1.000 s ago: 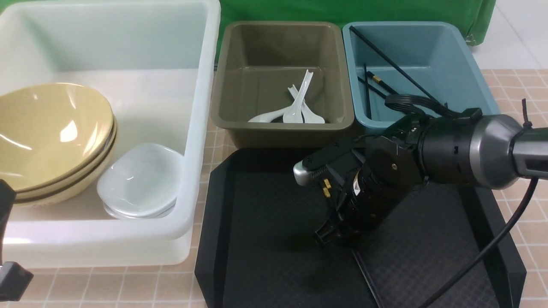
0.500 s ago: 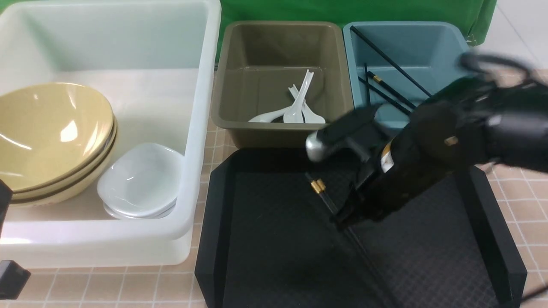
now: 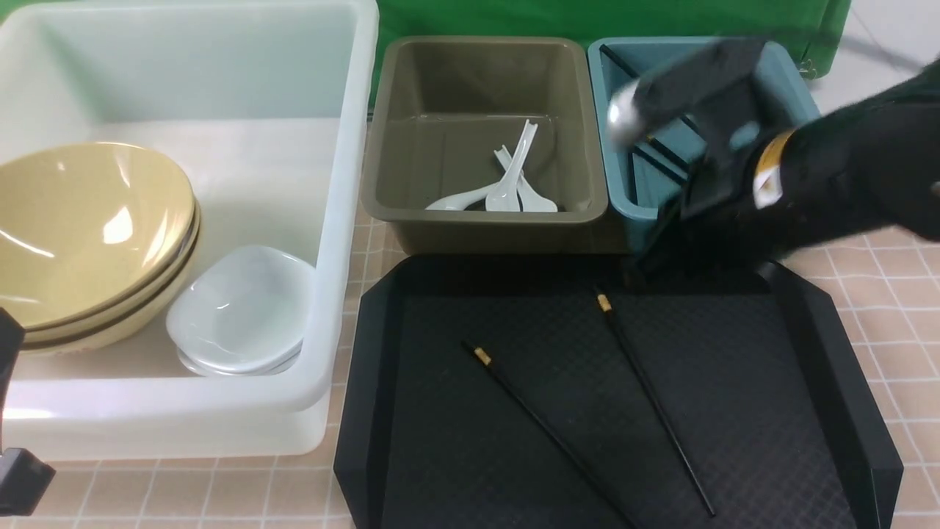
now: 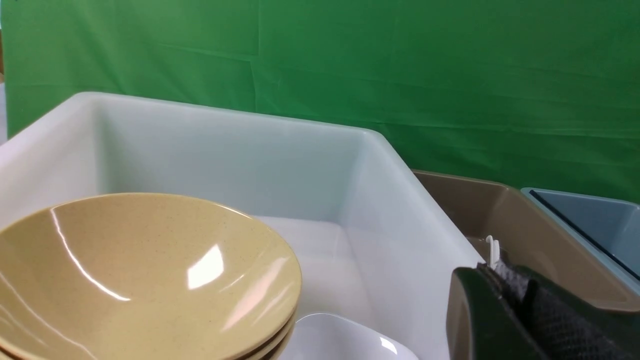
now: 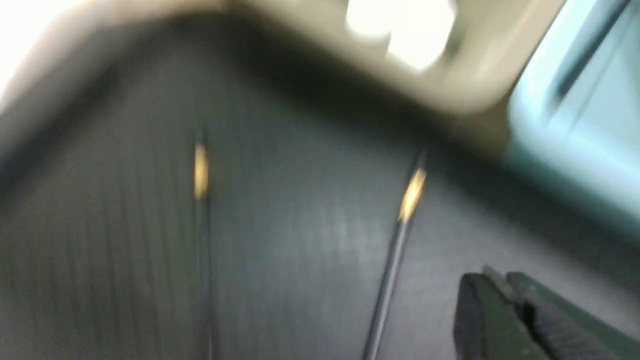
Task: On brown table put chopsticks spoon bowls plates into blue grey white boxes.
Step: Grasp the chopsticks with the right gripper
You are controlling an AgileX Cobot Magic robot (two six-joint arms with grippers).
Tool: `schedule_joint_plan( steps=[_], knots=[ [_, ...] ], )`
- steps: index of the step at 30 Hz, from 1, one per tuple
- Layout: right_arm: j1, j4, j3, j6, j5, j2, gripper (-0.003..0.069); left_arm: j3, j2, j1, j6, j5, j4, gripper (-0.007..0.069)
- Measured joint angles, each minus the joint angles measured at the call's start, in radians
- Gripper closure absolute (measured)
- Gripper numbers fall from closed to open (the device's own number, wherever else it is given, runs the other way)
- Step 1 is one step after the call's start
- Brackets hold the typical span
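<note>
Front view, tableware sorting, chopstick stage. My right claw point(image 3: 645, 270) shows blurred over the near rim of the blue box point(image 3: 620, 195), at 1 o'clock from the black tray point(image 3: 360, 411). Two chopsticks point(image 3: 547, 433) lie flat on the tray, apart from each other, with their gold-banded ends toward 11 o'clock. The nearer chopstick point(image 3: 653, 402) has its banded end just beside the claw but not in it.

Right wrist view: both sticks rest on the tray floor. As far as the blur allows, the jaws stand together with nothing between them.

Left wrist view: my left claw point(image 4: 520, 310) is closed on nothing, held raised at 9 o'clock by the white box point(image 3: 345, 220).

Already sorted:
- The bowls point(image 3: 88, 220) are stacked in the white box, with the plates point(image 3: 242, 308) stacked just beside them.
- The spoons point(image 3: 507, 195) lie in the grey box point(image 3: 477, 224) at 12 o'clock.
- Further sticks lie in the blue box, partly hidden by my arm.

Boxes and tray all stand on the table point(image 3: 903, 308).

I judge the step in hand to be the last class of item, the chopsticks, with two sticks left on the tray and the task near its end. The next move calls for me to lower the right claw over the nearer chopstick and open the jaws. They should be set square across the shaft, close to the tray floor. I would then pinch near the middle of the shaft, lift, and carry the stick toward 1 o'clock for release above the blue box. A stick this thin will likely roll or slip if caught off-centre.
</note>
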Motion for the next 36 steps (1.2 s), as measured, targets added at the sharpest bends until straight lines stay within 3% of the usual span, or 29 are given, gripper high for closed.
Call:
schedule_joint_plan(
  steps=[6,10,15,18,19,20,31,35,36],
  knots=[
    [-0.004,0.016,0.001,-0.001,0.041,0.207,0.0358,0.0,0.0,0.0,0.0,0.001,0.0,0.0619],
    [-0.021,0.021,0.001,0.012,0.014,0.28,0.0339,0.0,0.0,0.0,0.0,0.001,0.0,0.0619],
    [-0.025,0.03,0.0,0.019,-0.013,0.331,0.0402,0.0,0.0,0.0,0.0,0.005,0.0,0.0619],
    [-0.025,0.087,-0.001,-0.05,-0.023,0.335,0.0538,0.0,0.0,0.0,0.0,0.007,0.0,0.0619],
    [-0.025,0.09,-0.001,-0.055,-0.023,0.335,0.0538,0.0,0.0,0.0,0.0,0.008,0.0,0.0619],
    [-0.025,0.115,-0.003,-0.095,-0.022,0.336,0.0587,0.0,0.0,0.0,0.0,0.009,0.0,0.0619],
    [-0.023,0.282,0.002,-0.331,0.086,0.201,0.0592,0.0,0.0,0.0,0.0,0.009,0.0,0.0619],
    [-0.04,0.278,0.002,-0.381,-0.099,0.018,0.0592,0.0,0.0,0.0,0.0,0.009,0.0,0.0619],
    [-0.058,0.273,0.002,-0.385,-0.217,-0.015,0.0592,0.0,0.0,0.0,0.0,0.009,0.0,0.0619]
  ],
)
